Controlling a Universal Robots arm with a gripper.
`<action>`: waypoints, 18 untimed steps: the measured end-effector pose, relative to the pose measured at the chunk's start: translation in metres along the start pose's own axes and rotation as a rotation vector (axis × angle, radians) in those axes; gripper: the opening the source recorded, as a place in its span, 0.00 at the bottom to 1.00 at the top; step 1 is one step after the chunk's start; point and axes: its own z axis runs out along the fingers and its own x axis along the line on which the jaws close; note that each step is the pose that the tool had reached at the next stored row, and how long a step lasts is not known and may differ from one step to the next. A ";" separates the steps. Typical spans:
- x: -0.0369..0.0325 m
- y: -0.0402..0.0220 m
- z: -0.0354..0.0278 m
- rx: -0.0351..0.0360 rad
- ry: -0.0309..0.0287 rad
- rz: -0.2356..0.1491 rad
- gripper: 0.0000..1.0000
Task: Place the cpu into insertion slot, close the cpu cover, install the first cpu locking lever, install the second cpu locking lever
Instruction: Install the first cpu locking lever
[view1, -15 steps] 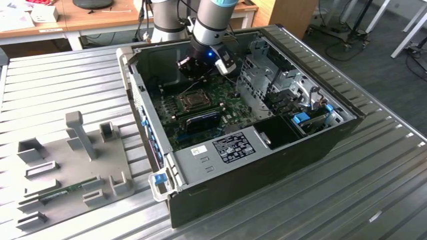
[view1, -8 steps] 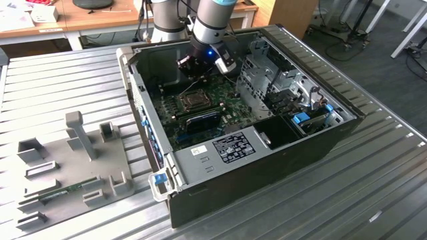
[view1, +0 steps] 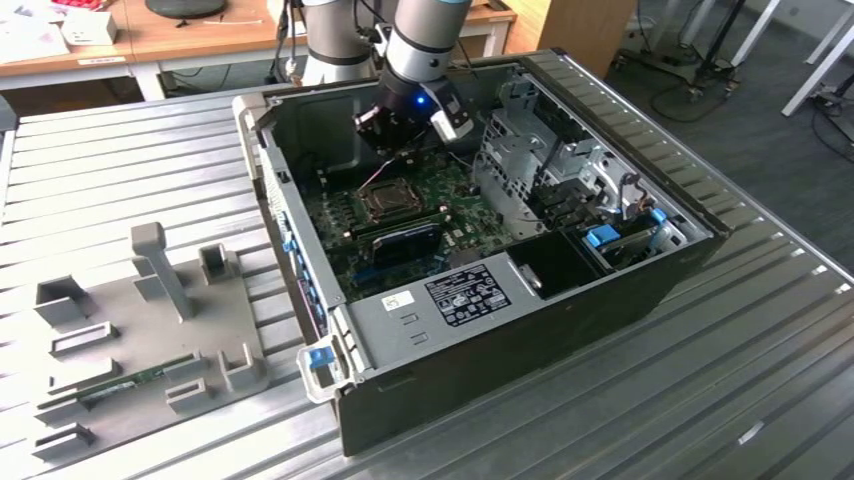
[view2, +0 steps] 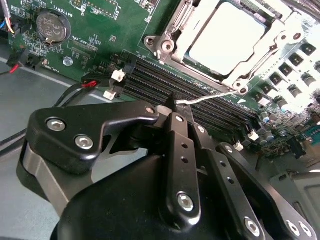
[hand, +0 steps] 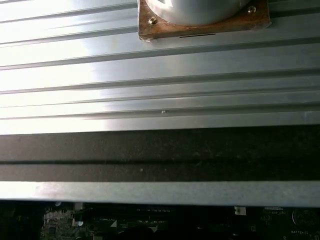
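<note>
The cpu (view2: 227, 37) lies with its silver top up in the insertion slot (view1: 387, 197) on the green board inside the open computer case. The cpu cover (view2: 182, 30), a silvery frame, lies flat around it. A thin wire locking lever (view2: 210, 97) runs from the socket corner out over the memory slots, raised off the board. My gripper (view2: 172, 109) is shut, and the lever's hooked end sits right at its tip; whether it is pinched is unclear. In the exterior view the gripper (view1: 398, 140) hangs just behind the socket.
Long black memory slots (view2: 165, 80) lie between the gripper and the socket. A coin battery (view2: 52, 25) and red and black cables (view2: 75, 92) are nearby. A metal drive cage (view1: 534, 160) fills the case's right side. A grey fixture plate (view1: 147, 330) lies on the ribbed table.
</note>
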 end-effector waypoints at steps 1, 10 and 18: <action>0.0004 0.0001 0.0004 0.0001 -0.0007 0.000 0.10; 0.0102 0.0019 0.0106 -0.0001 -0.0073 -0.002 0.10; 0.0130 0.0033 0.0098 0.0001 -0.0078 -0.002 0.10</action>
